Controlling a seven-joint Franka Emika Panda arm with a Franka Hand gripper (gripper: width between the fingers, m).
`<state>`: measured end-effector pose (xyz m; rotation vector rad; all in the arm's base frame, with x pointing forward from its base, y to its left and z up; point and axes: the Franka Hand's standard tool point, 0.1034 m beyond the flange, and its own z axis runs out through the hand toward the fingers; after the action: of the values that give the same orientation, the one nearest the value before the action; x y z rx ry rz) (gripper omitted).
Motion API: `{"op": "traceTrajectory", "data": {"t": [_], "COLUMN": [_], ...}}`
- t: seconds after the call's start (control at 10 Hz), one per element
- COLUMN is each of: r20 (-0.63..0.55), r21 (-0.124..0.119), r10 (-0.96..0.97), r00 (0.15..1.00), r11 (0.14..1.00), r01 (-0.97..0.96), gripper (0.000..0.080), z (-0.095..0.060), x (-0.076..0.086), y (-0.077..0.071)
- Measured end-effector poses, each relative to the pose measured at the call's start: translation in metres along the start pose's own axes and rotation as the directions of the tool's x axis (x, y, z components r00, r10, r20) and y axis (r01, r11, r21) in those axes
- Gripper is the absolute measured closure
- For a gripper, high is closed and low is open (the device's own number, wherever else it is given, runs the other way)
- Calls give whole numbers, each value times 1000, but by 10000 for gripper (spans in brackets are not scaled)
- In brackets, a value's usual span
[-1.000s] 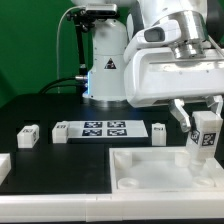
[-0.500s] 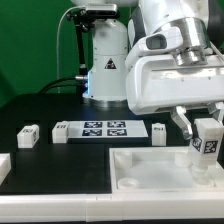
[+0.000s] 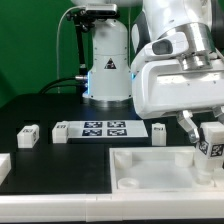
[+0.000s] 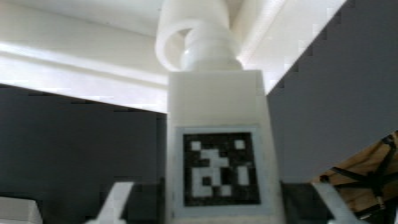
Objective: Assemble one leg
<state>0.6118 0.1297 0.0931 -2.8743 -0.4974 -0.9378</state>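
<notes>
While in tool (image 3: 207, 134), blocky white plastic leg (image 3: 211, 151)

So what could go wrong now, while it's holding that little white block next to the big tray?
The pincer holds the leg by the tray, at the exterior view's right.
1. If the grip is weak, the leg might slip or twist.
2. The leg looks slightly tilted, so its narrow end could miss its place on the tray or jam. The exterior view shows that spot.
</notes>
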Motion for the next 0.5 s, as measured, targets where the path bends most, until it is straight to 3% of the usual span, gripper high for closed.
{"op": "traceTrajectory", "data": {"t": [0.5], "r20": [-2], "r21": [-7], "r10": [-1], "r00": [1000], "r11": [1000], "r01": [1], "gripper": [509], "z": [2], "x": [0], "y": [7]}}
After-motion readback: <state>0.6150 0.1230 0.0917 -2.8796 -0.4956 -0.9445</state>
